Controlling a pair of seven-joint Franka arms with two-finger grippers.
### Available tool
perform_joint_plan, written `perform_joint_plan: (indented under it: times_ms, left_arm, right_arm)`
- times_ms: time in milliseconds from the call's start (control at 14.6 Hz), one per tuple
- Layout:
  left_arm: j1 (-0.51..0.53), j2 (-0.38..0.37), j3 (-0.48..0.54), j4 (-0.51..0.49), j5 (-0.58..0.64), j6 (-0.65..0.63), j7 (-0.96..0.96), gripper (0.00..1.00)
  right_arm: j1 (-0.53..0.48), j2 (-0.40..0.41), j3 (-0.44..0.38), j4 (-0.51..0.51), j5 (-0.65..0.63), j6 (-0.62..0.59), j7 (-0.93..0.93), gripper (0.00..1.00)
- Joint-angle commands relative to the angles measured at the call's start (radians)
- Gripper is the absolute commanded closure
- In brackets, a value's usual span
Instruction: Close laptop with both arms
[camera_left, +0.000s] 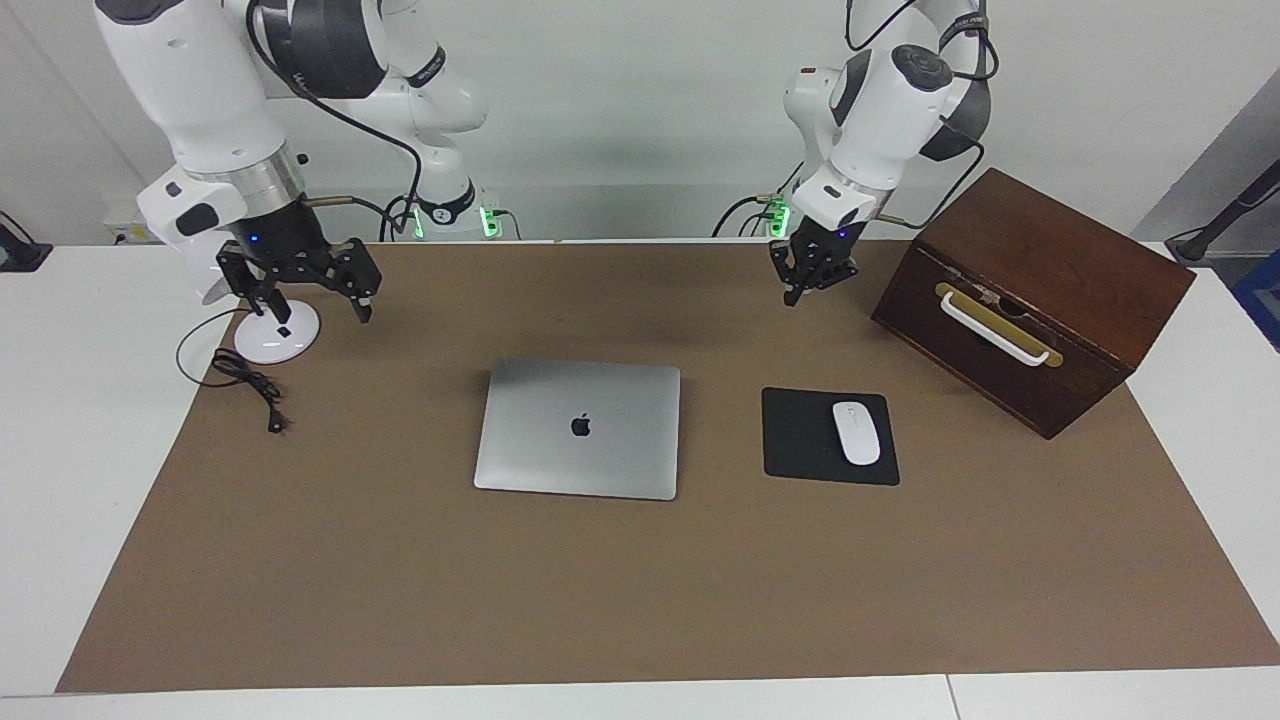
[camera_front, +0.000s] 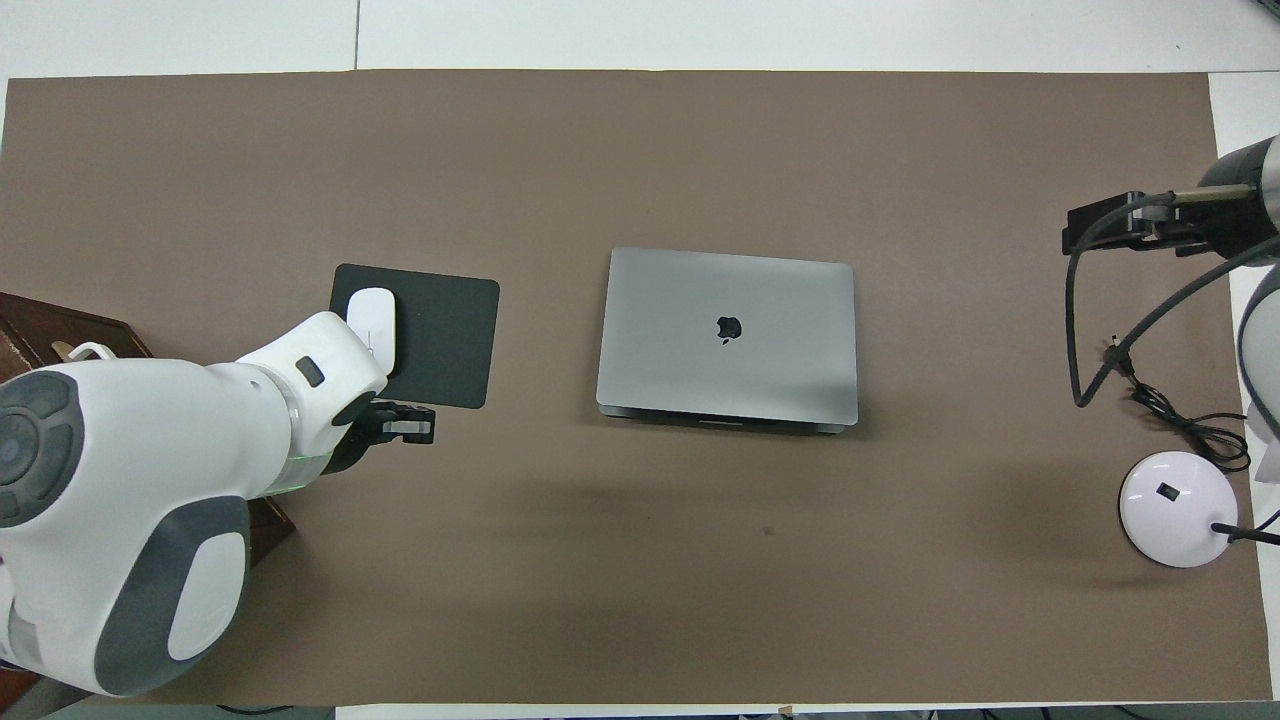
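Silver-grey and flat, the laptop (camera_left: 578, 428) lay in the middle of the brown mat (camera_left: 640, 600) on the table (camera_left: 60, 400), its lid down on its base with the dark logo facing up. Judged from that, the closing looked already done, with nothing left to push down.

Neither arm touched it. The left gripper (camera_left: 812, 270) hung in the air by the black mouse pad (camera_left: 800, 440) and white mouse (camera_left: 856, 432), toward the left arm's end. Its fingers looked close together, holding nothing. The right gripper (camera_left: 300, 283) hung farther from the robots than the round white lamp base (camera_left: 277, 338) and its coiled black cable (camera_left: 245, 380) at the right arm's end of the table; its fingers (camera_left: 362, 300) were spread wide and empty.

The laptop's long axis ran along the table from one arm's end toward the other, so each arm faced one short side of it, and the laptop lay farther from the robots than the left gripper's place above the mat. The left gripper seemed the nearer of the two, the right one being well apart from it. The edge of the laptop nearest the robots showed a thin dark seam in the overhead view. A dark wooden box (camera_left: 1030, 300) with a white handle stood at the left arm's end, clear of the laptop.
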Motion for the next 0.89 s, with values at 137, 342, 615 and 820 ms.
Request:
perform_joint_plan:
  times_ms: [137,342,615,820]
  left_arm:
    - [0.185,-0.008,-0.01,0.108,0.04,-0.171,0.137,1.0]
    - [0.278,-0.007,-0.01,0.155,0.104,-0.198,0.142,0.0]
    - [0.36,0.0,-0.008,0.179,0.115,-0.205,0.141,0.0]
    - [0.397,0.013,-0.008,0.208,0.118,-0.207,0.141,0.0]
  right_arm:
    - [-0.042,-0.032,0.003,-0.043,-0.002,0.018,-0.047,0.0]
    - [-0.044,-0.032,0.003,-0.043,-0.002,0.018,-0.042,0.0]
    - [-0.042,-0.032,0.003,-0.041,-0.002,0.018,-0.037,0.0]
    - [-0.044,-0.033,0.002,-0.041,-0.002,0.015,-0.037,0.0]
